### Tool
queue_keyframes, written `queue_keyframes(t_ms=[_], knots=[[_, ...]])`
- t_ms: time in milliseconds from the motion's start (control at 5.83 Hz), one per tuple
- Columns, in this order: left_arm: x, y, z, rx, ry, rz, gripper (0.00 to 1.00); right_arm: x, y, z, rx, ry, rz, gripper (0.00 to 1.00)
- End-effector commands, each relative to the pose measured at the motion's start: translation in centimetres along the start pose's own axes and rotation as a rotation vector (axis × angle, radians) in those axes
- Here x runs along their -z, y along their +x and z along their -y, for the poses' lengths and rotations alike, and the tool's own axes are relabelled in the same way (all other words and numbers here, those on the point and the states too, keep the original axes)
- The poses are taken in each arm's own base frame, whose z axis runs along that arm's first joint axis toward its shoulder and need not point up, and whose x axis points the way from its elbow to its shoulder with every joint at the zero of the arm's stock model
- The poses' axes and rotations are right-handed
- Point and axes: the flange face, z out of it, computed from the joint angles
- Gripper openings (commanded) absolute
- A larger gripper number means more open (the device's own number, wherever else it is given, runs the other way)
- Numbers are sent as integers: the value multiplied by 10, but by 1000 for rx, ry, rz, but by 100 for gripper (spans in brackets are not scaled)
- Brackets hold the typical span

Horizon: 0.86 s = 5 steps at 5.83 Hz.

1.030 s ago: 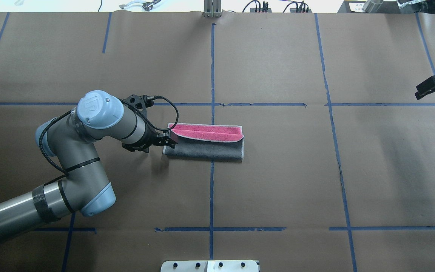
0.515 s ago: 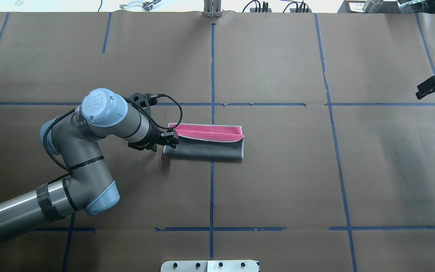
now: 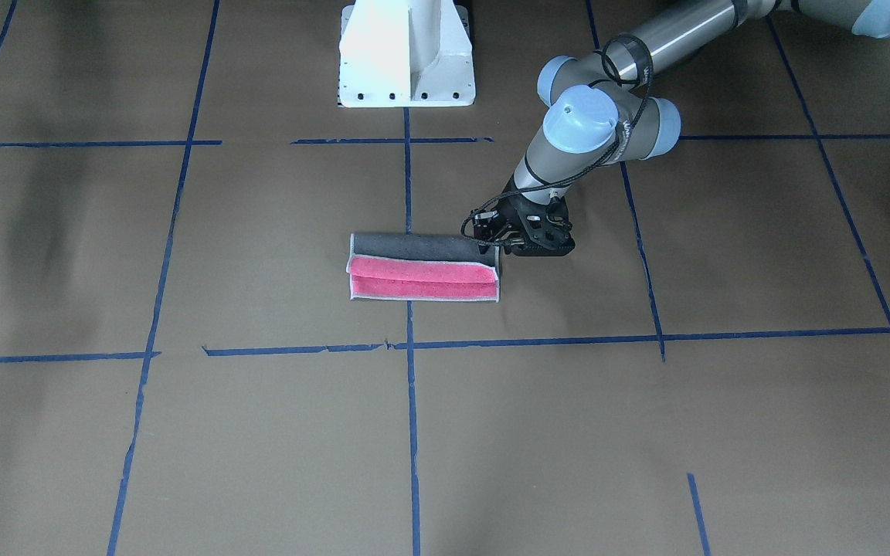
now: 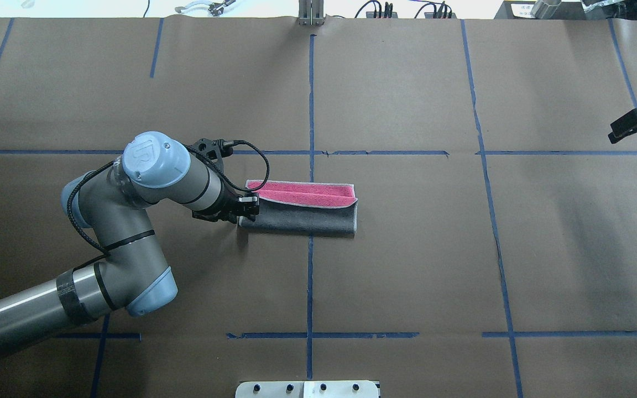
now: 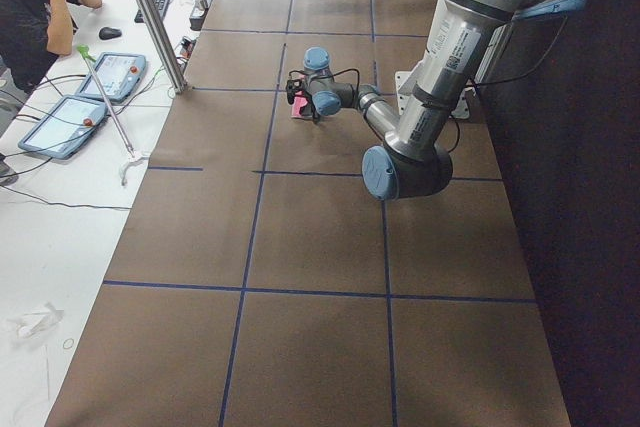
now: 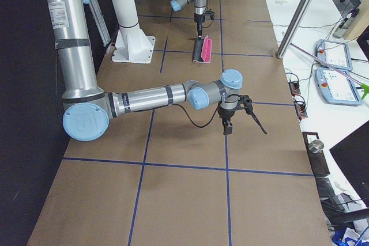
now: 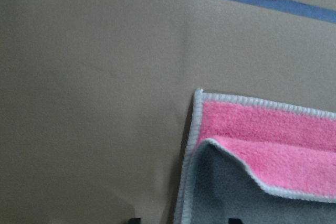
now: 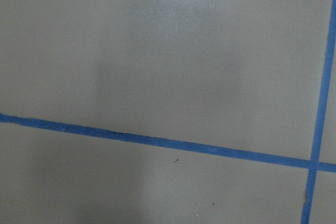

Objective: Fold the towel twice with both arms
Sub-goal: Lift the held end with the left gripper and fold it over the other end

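Left tool (image 4: pixel 249 208) has moved right, in over the left end of the towel (image 4: pixel 302 222), seemingly spread astride the edge; the second fold looks imminent. Right tool (image 4: pixel 636 126) hangs apart, spread.

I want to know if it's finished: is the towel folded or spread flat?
Folded. The towel is a narrow strip, a grey layer lying over the pink face.

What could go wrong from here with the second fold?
1. The left gripper sits at the end of the towel, where the upper layer curls back. It may pinch only one layer and undo the first fold.
2. The right gripper hangs far off to the side, so nothing pins the towel. A one-armed pull may drag it rather than fold it.
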Motion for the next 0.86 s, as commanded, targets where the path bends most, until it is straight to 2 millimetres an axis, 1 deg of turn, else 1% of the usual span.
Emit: queue_keyframes(t_ms=[0,172,343,515,686], knots=[[0,2,-1,-1,-1,-2,33,1,-1,1,1,2,1,100],[0,2,-1,-1,-1,-2,15,1,-1,1,1,2,1,100],[1,4,-1,-2,-2,-5,3,1,-1,1,1,2,1,100],[3,6,-2,-3,-3,-10,0,1,-1,1,-1,2,1,100],[5,13,-4,-2,-27,-13,0,1,-1,1,-1,1,2,100]])
